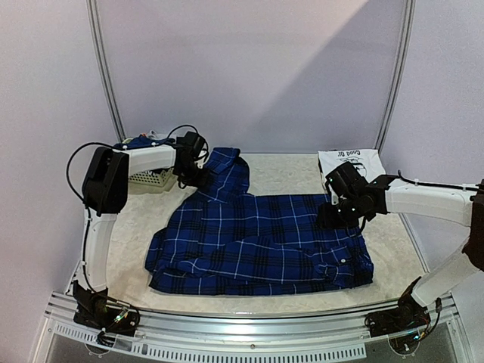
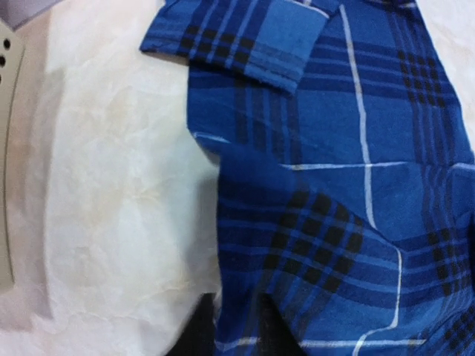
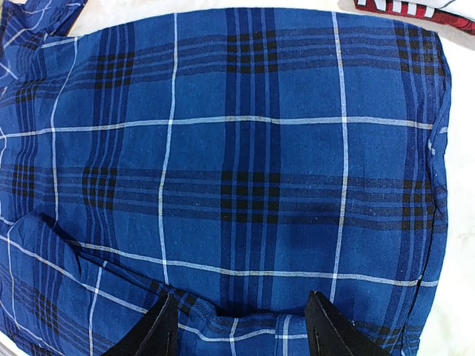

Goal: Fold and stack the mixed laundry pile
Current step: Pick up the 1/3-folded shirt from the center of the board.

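A blue-and-black plaid shirt lies spread flat across the middle of the table, one sleeve reaching toward the back left. My left gripper is at that sleeve's edge. In the left wrist view its dark fingers stand slightly apart at the edge of the plaid shirt. My right gripper hovers over the shirt's right part, open; in the right wrist view its fingertips stand wide apart just above the plaid cloth. More laundry sits in the basket.
A white slatted basket stands at the back left, just behind my left arm; its rim shows in the left wrist view. A folded white printed garment lies at the back right. Walls close in the back and sides.
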`<state>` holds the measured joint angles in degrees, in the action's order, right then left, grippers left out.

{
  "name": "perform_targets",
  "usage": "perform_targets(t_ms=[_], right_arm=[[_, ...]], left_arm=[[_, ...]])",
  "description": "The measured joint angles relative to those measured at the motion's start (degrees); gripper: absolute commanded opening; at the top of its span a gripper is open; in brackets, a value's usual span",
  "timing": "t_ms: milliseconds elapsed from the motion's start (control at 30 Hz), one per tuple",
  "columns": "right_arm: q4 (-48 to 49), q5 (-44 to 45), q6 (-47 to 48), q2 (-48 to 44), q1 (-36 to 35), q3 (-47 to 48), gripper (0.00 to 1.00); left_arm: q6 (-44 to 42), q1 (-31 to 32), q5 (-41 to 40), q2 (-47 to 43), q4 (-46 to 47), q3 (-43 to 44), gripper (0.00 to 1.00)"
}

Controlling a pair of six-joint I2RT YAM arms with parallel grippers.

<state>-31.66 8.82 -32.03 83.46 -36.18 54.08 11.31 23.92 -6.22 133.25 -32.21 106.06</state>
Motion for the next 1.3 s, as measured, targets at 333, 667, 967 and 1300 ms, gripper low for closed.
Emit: perform_targets(t_ms=[333, 667, 967, 1300], right_arm=[[0.22, -1.07, 0.11, 1.03, 1.16, 0.70, 0.61], [0.81, -1.90, 0.68, 1.79, 4.02, 3.39, 0.61], [0.92, -3.48, 0.85, 3.48, 6.82, 5.77, 0.69], [1.18, -5.16, 0.83, 12.37, 14.27, 18.40, 0.76]], left_arm=[[-0.96, -0.70, -1.75, -0.85, 0.48, -3.76, 0.50], [-2.58, -1.38, 0.46, 0.44, 0.92, -1.51, 0.30], [-2.49, -2.34, 4.24, 3.10, 1.51, 0.20, 0.18], [-1.81, -2.34, 6.23, 2.97, 2.12, -0.22, 0.00]])
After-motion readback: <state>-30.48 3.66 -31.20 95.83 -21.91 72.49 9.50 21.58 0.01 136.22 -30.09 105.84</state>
